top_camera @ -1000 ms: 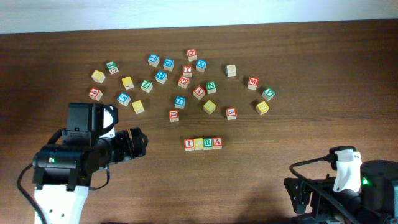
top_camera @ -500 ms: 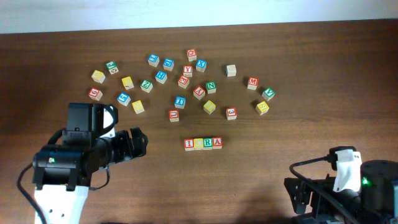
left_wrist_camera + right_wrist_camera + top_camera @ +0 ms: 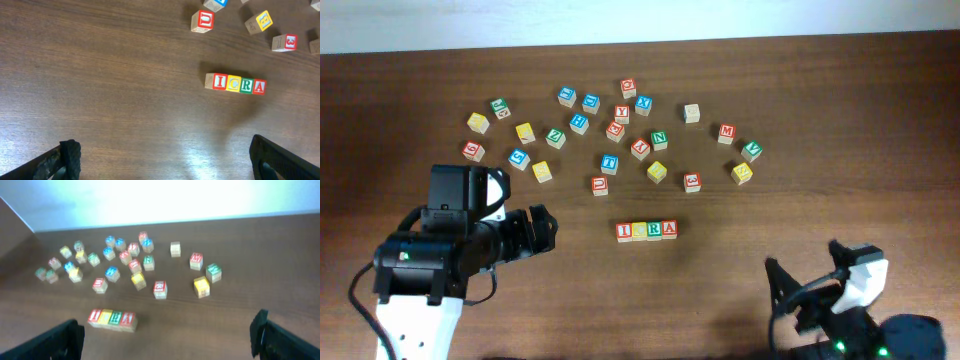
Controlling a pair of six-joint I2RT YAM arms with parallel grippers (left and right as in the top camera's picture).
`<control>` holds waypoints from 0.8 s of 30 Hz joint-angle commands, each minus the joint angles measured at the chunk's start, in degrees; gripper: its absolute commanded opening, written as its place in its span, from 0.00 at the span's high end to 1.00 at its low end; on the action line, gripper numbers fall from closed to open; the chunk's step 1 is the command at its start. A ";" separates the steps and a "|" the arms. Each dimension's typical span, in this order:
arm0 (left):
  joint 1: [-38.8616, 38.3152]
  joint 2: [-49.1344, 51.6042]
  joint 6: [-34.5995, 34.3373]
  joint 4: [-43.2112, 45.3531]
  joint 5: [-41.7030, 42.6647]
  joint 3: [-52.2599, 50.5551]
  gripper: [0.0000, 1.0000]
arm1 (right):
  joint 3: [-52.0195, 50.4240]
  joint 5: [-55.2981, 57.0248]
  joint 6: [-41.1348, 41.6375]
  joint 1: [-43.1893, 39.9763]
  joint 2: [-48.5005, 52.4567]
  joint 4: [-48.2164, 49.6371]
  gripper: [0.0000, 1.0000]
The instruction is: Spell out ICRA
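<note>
While row (image 3: pixel 647 230) static, right hand (image 3: pixel 803 265) leftward.

The right wrist view is blurred throughout: the four-block row (image 3: pixel 112 319) shows coloured faces but no readable letters, and the loose blocks (image 3: pixel 134 265) beyond the row are equally unreadable. In the left wrist view a block (image 3: pixel 215 4) beyond the row is cut by the top edge, another block (image 3: pixel 315 46) right of the row by the side edge, and the left gripper (image 3: pixel 162 150), nearer than the row, shows only finger stubs cropped at the bottom. Overhead, the right arm (image 3: pixel 860 290), below-right of the row, runs off the bottom edge.
</note>
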 commanded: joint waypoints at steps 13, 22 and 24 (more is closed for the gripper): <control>0.26 0.09 0.24 0.11 -0.59 -0.37 0.01 | -28.09 -0.11 -5.90 -0.37 -9.38 27.54 0.02; 0.26 0.09 0.24 0.11 -0.59 -0.37 0.01 | -39.80 0.33 -7.06 -0.37 -9.38 46.69 0.02; 0.24 0.09 0.24 0.11 -0.59 -0.37 0.01 | -39.80 0.98 -7.02 -0.74 -9.38 45.42 0.02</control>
